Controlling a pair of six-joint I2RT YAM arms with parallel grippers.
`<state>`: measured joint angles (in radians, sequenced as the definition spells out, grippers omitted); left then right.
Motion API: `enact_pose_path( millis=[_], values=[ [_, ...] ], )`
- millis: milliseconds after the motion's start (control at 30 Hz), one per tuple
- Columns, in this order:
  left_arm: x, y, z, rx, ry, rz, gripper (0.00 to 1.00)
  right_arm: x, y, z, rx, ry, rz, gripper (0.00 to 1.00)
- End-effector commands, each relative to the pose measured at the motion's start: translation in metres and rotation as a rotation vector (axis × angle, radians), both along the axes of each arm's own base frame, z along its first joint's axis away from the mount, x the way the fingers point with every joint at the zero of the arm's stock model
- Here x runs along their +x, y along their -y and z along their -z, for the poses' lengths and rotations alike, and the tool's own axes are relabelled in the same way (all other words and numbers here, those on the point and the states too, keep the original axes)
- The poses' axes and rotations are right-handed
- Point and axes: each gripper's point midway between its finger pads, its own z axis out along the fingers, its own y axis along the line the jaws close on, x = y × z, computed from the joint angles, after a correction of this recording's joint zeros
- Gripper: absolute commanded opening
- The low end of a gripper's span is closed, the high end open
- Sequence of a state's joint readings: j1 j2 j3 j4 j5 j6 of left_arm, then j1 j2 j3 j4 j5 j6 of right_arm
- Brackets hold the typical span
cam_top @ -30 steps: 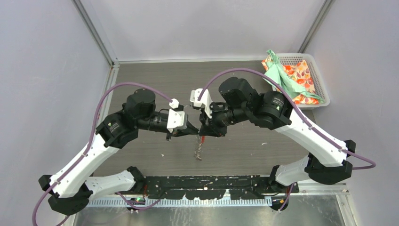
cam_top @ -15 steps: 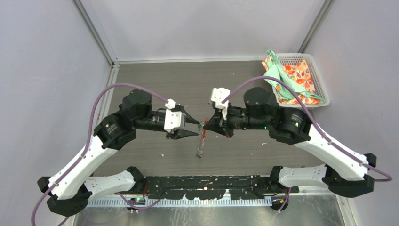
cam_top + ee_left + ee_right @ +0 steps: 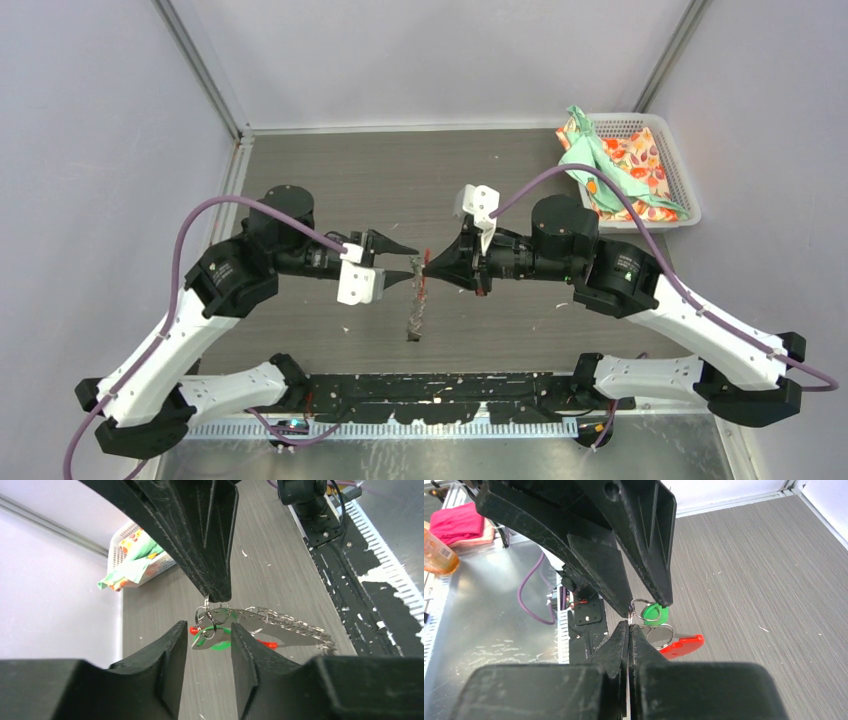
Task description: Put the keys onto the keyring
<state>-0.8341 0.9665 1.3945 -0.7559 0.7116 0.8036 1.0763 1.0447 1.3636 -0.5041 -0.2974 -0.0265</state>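
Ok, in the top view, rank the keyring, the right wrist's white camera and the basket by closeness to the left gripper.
1. keyring: hanging just right of the left gripper.
2. white camera: further right and back, on the right wrist.
3. basket: far back-right corner.

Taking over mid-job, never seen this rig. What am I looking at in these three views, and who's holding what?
Two robot arms, left and right, each ending in a two-finger gripper, are bolted to the near edge of a grey table. The wide picture looks down from above and behind them. The other two come from a camera on each wrist, showing its own black fingers up close. The right gripper is shut on the keyring, a metal chain with a red tab; the green-tagged key hangs with it. The left gripper is open, facing it, holding nothing. A basket of cloth sits at the far right.
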Motion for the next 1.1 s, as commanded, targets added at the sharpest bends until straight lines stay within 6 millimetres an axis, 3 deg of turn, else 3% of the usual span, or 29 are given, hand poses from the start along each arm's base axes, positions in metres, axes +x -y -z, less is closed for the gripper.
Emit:
enact_pose_path(
  millis=[0,67,200,467,933,1067],
  values=[
    [-0.006,-0.002,-0.006,-0.010,0.104,0.054,0.33,-0.004,-0.004,-0.038,0.158,0.019,-0.012,0.01],
    [-0.002,-0.004,-0.005,-0.017,0.154,0.041,0.25,-0.004,-0.006,-0.038,0.173,0.006,-0.016,0.01],
    [0.004,-0.006,-0.004,-0.034,0.263,0.030,0.21,-0.006,-0.009,-0.035,0.182,-0.014,-0.026,0.01],
    [0.002,-0.006,-0.013,-0.110,0.390,0.030,0.01,-0.003,-0.012,-0.033,0.191,-0.032,-0.012,0.01],
    [-0.015,-0.004,0.016,-0.030,0.529,0.125,0.01,0.018,-0.005,-0.052,0.392,0.005,0.121,0.01],
    [-0.012,-0.002,0.018,-0.007,0.557,0.099,0.10,0.025,-0.001,-0.052,0.431,0.024,0.161,0.01]
  ],
)
